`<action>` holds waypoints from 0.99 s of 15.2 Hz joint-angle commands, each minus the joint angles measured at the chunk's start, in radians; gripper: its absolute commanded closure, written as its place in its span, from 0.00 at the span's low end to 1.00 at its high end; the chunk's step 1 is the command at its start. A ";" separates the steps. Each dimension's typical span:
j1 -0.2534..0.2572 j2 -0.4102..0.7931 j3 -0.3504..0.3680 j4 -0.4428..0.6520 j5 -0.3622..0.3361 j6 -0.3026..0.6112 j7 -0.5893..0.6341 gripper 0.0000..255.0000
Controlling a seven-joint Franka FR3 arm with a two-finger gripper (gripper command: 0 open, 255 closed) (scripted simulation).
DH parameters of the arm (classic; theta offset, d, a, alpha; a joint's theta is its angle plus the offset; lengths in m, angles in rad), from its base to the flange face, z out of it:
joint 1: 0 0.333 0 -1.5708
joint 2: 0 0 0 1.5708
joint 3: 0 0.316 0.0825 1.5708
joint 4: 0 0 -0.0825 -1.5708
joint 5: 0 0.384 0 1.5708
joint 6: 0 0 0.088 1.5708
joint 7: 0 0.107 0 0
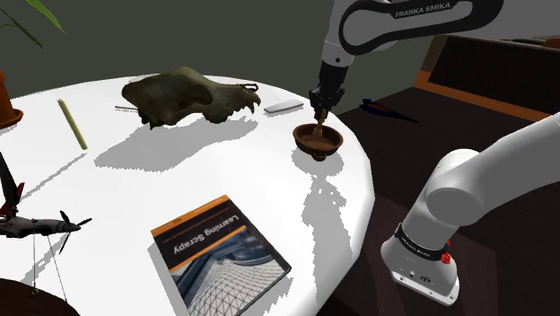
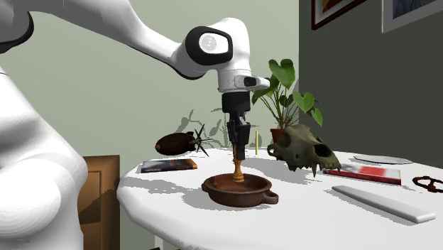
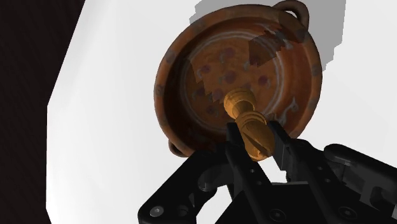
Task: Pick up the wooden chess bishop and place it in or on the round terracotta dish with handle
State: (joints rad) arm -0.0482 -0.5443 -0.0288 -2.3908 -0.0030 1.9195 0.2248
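The white round table [image 1: 135,206] carries everything, and the white arm [image 1: 404,18] reaches over its far right part in the shoulder view. A dark animal skull [image 1: 184,94] lies at the far side of the table, to the left of the arm's reach in that view, and a book [image 1: 220,256] lies near the front edge, both well apart from the work. The brown dish [image 2: 238,192] sits near the table's right edge in the shoulder view, directly under the hand; it has a small loop handle and a shallow, sloping inside. The black gripper [image 3: 254,133] points straight down over it, and its two fingers are clamped on the head of the bishop [image 3: 245,114], one on each side. The bishop hangs upright over the middle of the dish, its foot at or just above the dish floor; I cannot tell whether it touches. It looks like a small turned wooden piece, so probably light and stiff, not fragile, but smooth and rounded, which makes it apt to slide in the fingers. The hold is high, on the bulb of the head; the narrower neck below would likely give a surer seat. Tall on a small foot, it could easily tip on the dish's sloping floor when let go.
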 commanded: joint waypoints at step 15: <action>0.000 -0.012 0.000 0.118 0.000 -0.130 0.000 0.00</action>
State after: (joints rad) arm -0.0484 -0.5558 -0.0285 -2.2731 -0.0029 1.7906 0.2248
